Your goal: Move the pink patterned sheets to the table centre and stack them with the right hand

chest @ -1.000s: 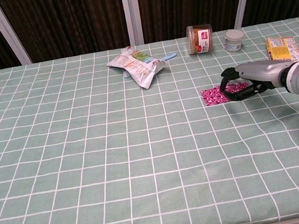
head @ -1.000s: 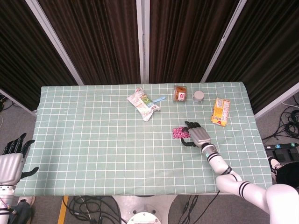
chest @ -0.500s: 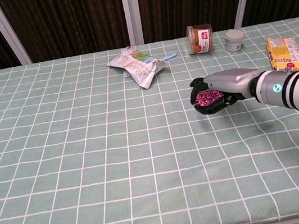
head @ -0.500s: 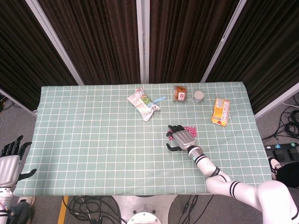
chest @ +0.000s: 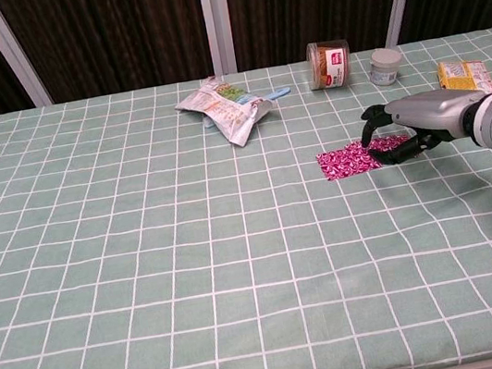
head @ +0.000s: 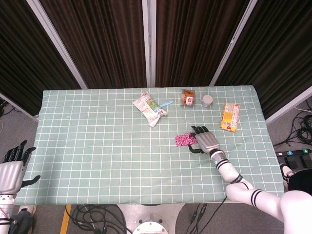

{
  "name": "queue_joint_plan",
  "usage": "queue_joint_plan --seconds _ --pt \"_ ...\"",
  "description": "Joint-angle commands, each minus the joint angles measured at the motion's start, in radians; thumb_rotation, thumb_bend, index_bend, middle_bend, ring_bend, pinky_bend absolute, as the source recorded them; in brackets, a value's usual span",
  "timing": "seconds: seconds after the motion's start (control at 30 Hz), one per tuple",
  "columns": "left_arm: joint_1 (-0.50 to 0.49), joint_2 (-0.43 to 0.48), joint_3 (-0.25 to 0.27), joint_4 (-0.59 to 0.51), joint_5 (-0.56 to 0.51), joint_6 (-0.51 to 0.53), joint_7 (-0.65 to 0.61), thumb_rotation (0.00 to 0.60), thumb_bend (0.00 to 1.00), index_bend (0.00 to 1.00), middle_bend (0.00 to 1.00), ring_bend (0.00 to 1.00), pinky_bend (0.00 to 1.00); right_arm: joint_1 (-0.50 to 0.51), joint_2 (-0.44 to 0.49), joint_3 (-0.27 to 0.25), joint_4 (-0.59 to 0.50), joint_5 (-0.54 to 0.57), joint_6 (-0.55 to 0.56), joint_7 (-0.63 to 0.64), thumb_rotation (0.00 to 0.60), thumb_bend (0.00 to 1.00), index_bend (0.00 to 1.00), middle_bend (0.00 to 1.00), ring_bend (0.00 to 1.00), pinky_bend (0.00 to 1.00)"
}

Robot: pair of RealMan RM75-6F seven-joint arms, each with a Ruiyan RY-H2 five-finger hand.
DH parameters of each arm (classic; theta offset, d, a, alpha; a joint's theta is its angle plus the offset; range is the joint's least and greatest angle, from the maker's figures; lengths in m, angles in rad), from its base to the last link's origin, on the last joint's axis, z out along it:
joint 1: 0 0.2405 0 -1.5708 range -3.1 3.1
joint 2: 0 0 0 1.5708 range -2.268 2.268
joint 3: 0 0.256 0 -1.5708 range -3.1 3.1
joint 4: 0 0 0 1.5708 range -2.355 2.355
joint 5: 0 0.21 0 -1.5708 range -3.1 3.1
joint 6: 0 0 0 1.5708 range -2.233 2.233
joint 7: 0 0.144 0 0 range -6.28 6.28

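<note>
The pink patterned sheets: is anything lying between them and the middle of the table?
Nothing visible. Bare checked tablecloth lies left of the pink patterned sheets; the snack bag sits further back. The right robot hand touches their right edge.

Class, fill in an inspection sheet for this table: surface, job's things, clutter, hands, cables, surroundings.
Surface: green checked tablecloth, flat.
Job's things: pink sheets lying right of centre, fingertips of the right hand on their right end.
Clutter: snack bag, jar, small tub, yellow packet along the far side.
Hands: left hand off the table's near-left corner, holding nothing.
Cables: loose bundles on the floor.
Surroundings: dark curtains behind.
</note>
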Motion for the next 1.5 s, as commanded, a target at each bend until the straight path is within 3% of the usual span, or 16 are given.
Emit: queue_joint_plan --seconds 0.03,0.67,0.9,1.33,1.5 --pt "0.002 0.001 0.0 -0.002 -0.003 0.001 0.002 0.6 0.02 0.23 0.12 0.11 0.13 0.0 -0.013 -0.005 0.023 0.005 -0.014 0.008 0.184 0.4 0.24 0.0 0.0 0.0" --pt "0.013 -0.002 0.002 0.006 -0.01 0.007 -0.006 0.6 0.02 0.23 0.12 0.11 0.13 0.038 -0.08 -0.009 0.012 -0.058 -0.012 0.025 0.189 0.41 0.24 0.0 0.0 0.0" --pt "0.019 -0.003 0.004 0.009 -0.005 0.013 -0.013 0.6 0.02 0.23 0.12 0.11 0.13 0.013 -0.03 -0.005 -0.016 -0.059 0.034 0.028 0.186 0.41 0.24 0.0 0.0 0.0" --pt "0.017 0.005 0.003 -0.015 0.002 0.019 0.013 0.6 0.02 0.23 0.12 0.11 0.13 0.016 -0.047 -0.007 0.095 -0.026 -0.027 0.052 0.189 0.4 0.24 0.0 0.0 0.0" --pt "0.015 0.004 0.001 -0.019 0.0 0.016 0.017 0.6 0.02 0.23 0.12 0.11 0.13 0.001 -0.034 -0.022 0.071 -0.061 -0.004 0.072 0.192 0.41 0.24 0.0 0.0 0.0"
